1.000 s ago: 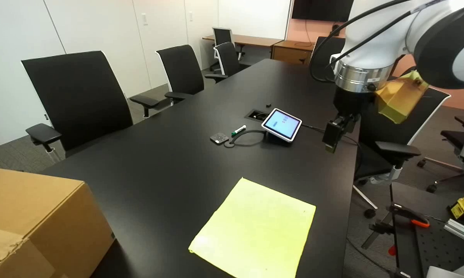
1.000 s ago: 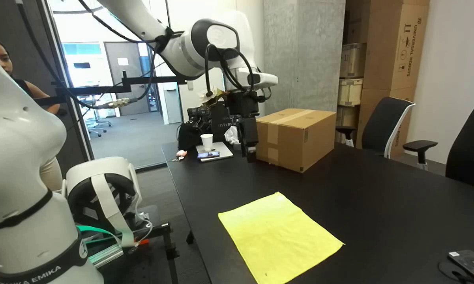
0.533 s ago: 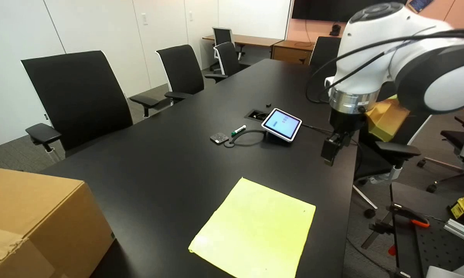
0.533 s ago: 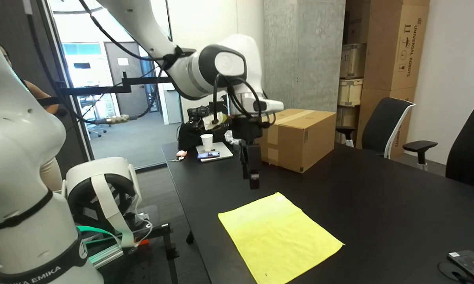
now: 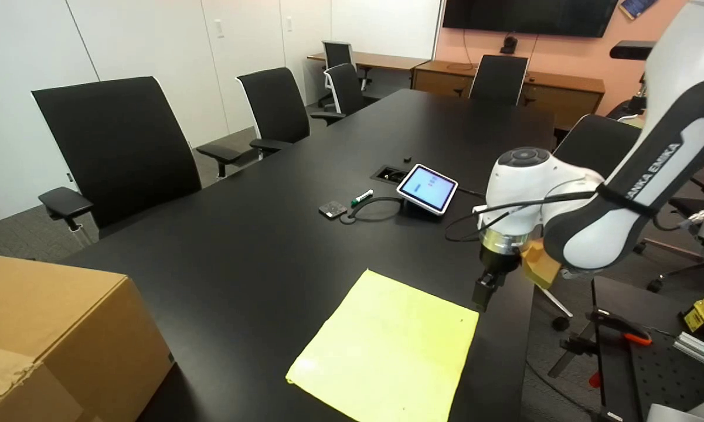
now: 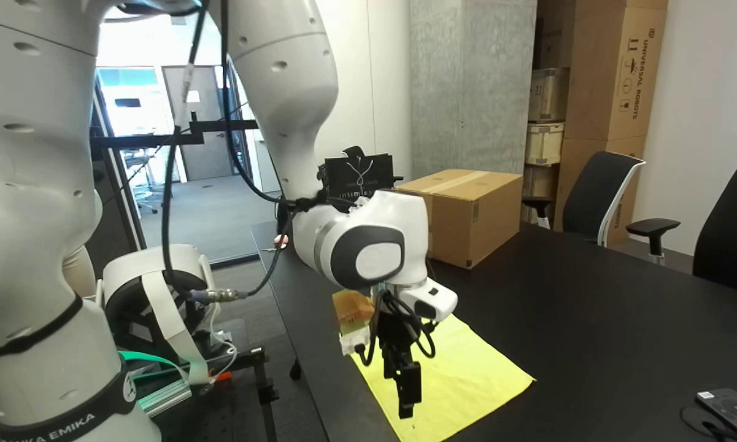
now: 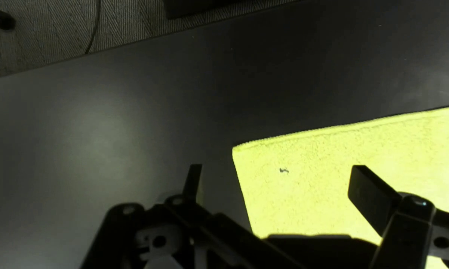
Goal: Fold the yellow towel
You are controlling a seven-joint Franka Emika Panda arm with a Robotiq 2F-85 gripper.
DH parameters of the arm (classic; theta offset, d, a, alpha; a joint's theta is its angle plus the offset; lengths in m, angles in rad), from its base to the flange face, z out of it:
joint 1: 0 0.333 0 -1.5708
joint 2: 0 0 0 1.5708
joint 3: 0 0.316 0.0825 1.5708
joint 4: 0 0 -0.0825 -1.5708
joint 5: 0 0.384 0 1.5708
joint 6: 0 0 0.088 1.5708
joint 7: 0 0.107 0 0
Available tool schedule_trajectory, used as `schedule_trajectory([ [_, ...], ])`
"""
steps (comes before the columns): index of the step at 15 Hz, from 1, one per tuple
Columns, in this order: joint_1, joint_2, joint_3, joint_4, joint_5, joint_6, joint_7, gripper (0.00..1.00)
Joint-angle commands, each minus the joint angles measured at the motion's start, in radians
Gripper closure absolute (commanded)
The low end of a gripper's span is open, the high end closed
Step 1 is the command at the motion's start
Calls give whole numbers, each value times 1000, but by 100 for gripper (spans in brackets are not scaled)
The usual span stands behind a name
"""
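Towel [image 5: 387,349] lies flat on the desk [image 5: 240,281], below my gripper [image 7: 276,168], whose fingers [image 7: 372,198] stand wide apart and hold nothing; in the wrist view a towel corner [image 7: 243,154] shows in the gap between them. I see no fold made, so I judge all the work is left: pinching that corner, carrying it over, laying it down and letting go.

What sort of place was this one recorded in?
Most likely an office meeting room: a long black table, black office chairs with armrests lined along it, and a wide black flat screen on the far wall.
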Motion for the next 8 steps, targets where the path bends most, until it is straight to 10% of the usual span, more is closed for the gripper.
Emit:
schedule_trajectory([
  [1,59,220,-57,123,82,99,-79,0],
  [8,116,394,-60,288,227,107,-148,0],
])
